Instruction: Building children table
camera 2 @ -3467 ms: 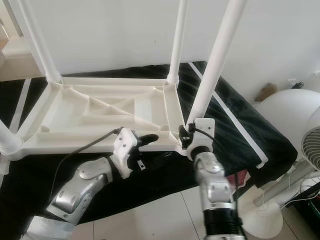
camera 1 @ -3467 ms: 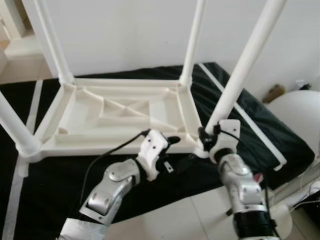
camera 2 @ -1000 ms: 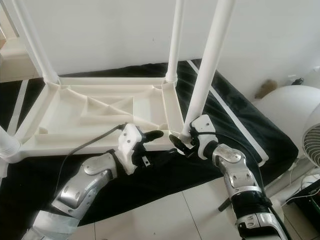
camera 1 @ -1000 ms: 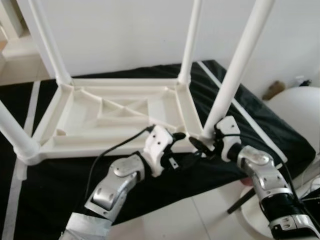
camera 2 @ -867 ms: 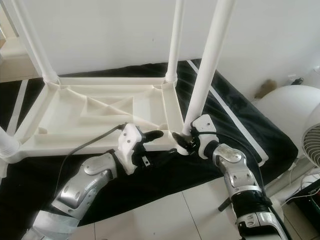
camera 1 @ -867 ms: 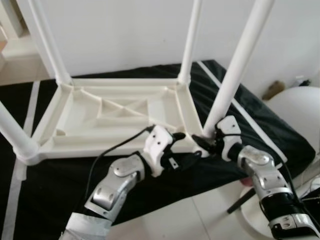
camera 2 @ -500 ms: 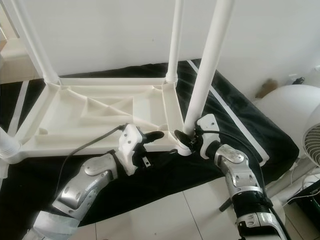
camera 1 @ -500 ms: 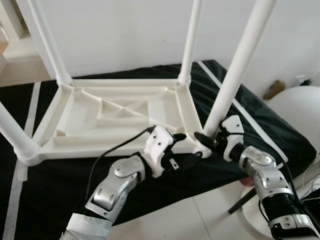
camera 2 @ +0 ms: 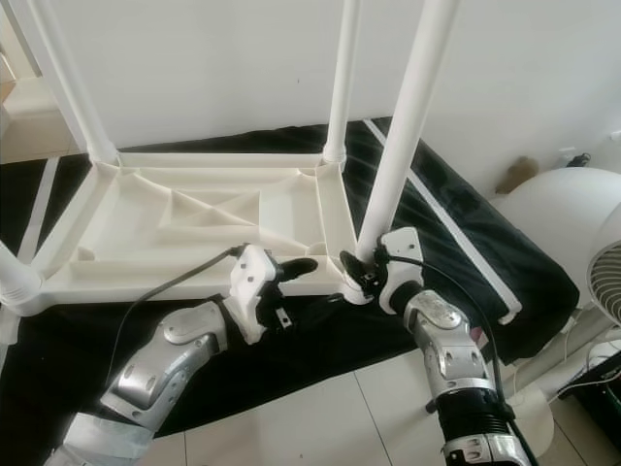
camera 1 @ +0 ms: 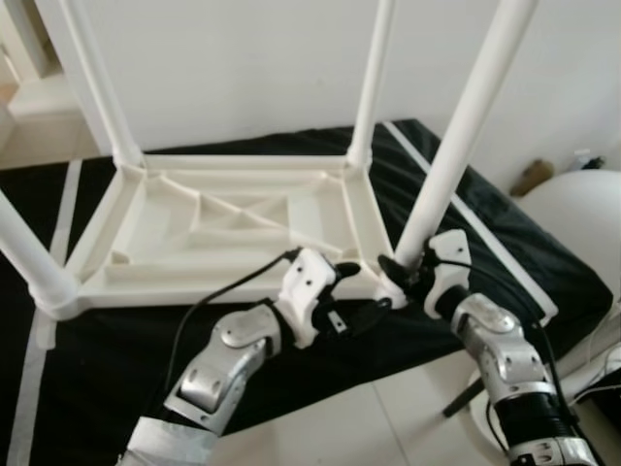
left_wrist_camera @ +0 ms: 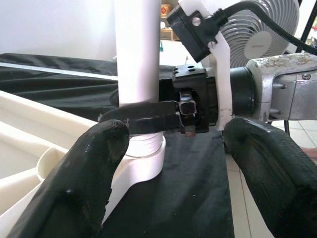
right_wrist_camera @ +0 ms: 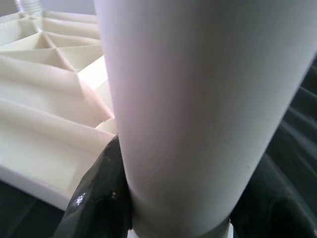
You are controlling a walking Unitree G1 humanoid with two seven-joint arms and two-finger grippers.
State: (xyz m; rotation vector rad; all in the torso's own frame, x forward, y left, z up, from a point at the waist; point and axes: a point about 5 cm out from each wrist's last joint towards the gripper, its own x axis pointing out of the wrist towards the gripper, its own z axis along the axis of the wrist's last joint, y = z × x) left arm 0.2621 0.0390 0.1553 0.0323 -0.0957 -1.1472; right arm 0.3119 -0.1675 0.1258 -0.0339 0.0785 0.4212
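Observation:
A white plastic children's table (camera 1: 107, 274) lies upside down on a black cloth (camera 1: 485, 243), its four legs pointing up. My right gripper (camera 1: 396, 271) is shut on the near right leg (camera 1: 456, 136) just above its socket at the table's corner. In the right wrist view the leg (right_wrist_camera: 183, 99) sits between both black fingers (right_wrist_camera: 99, 198). My left gripper (camera 1: 361, 287) hovers open beside the same corner, in front of the table's near rim, holding nothing. In the left wrist view its fingers (left_wrist_camera: 84, 168) frame the leg base and the right gripper.
A white fan (camera 2: 606, 282) and a round white object (camera 1: 582, 223) stand to the right, beyond the cloth's edge. Pale tiled floor (camera 1: 330, 427) lies in front. A white wall (camera 1: 243, 68) rises right behind the table. Black cables trail from both wrists.
My right gripper was already at the leg's base; it has dropped slightly and its fingers are a touch wider apart. The left gripper has hardly moved.

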